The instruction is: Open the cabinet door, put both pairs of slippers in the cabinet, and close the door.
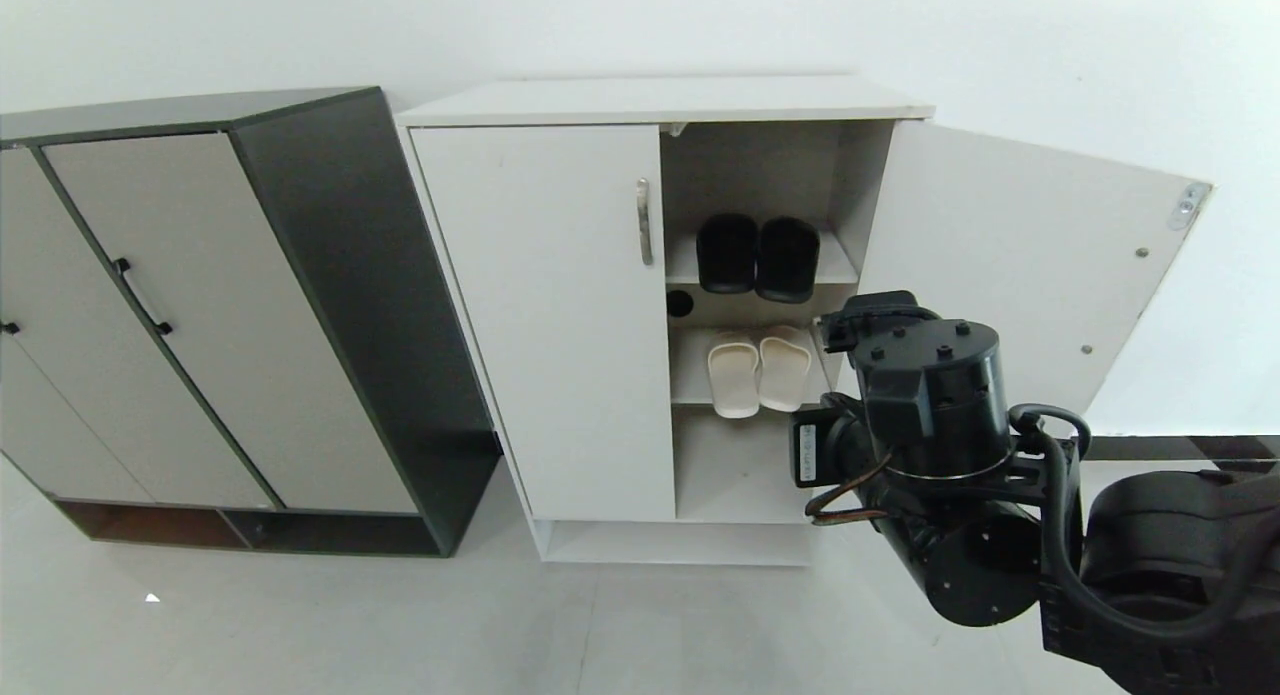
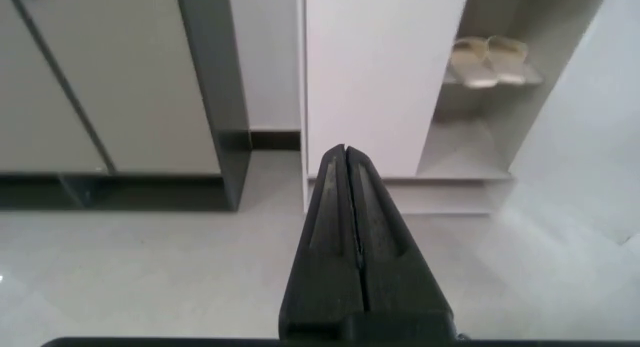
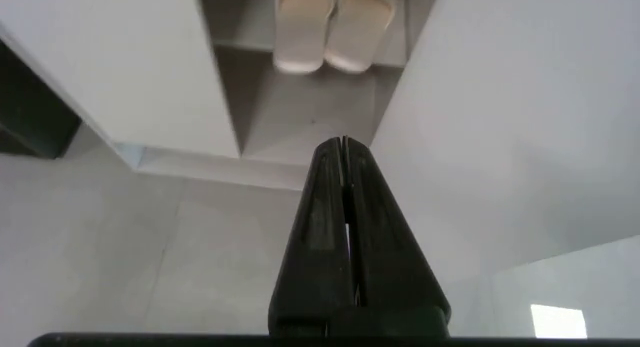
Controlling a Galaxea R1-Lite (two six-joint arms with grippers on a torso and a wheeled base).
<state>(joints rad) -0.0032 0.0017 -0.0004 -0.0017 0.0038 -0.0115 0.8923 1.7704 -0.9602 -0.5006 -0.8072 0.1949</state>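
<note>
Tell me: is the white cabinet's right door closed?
No, the right door stands swung wide open, showing black slippers and white slippers inside.

Head camera looks down at the cabinet [image 1: 545, 315] from above; both wrist cameras, lower, share its white slippers [image 3: 300, 27].

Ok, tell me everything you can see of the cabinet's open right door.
The open door is a flat white panel, apparently laminated board, hinged on the white cabinet at its right side and swung wide, inner face showing. A small metal fitting sits at its top outer corner, with a few small screw-like dots along the outer edge. Its outer face is hidden. The right arm stands in front of its lower inner part; I can't tell whether they touch.
</note>
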